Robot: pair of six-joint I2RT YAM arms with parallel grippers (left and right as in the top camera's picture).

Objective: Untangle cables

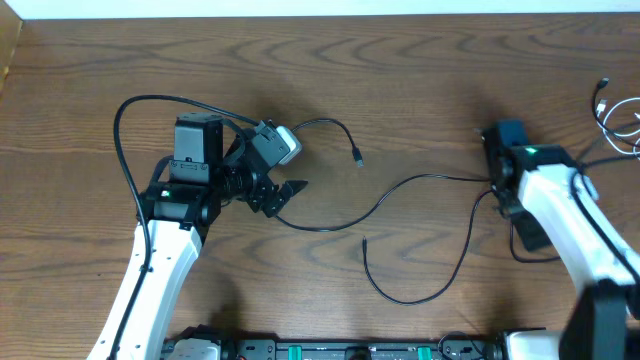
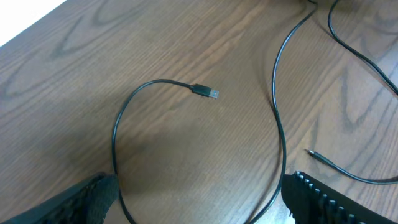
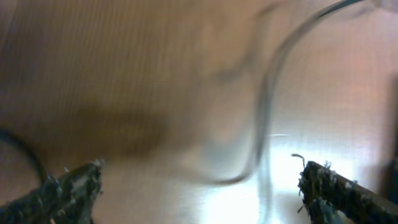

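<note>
Left jaws are wide apart with nothing clamped. In the left wrist view the 2 fingertips [image 2: 326,199] sit in the bottom corners, and 2 runs of black cord cross the table [image 2: 186,37] between them. 1 of them curls up in a loop just beside the left fingertip and ends in a flat plug [image 2: 205,91] lying free on the wood. The other snakes up toward the top right. Can't tell if those 2 runs are really 1 cord joined under the arm.

From overhead, the long black cable [image 1: 400,184] stretches across the middle of the table over to the right arm [image 1: 560,200]. The 2nd black cable [image 1: 400,299] lies nearer the front edge, with 1 thin end free near the middle and the rest dipping down, then rising toward the right arm too.

Right jaws are apart as well. That wrist view is really blurry, but a dark cord [image 3: 264,118] shows between the fingers, and I can't tell if either one touches it.

White cable [image 1: 603,105] sits well apart at the far right edge, only partly in view.
</note>
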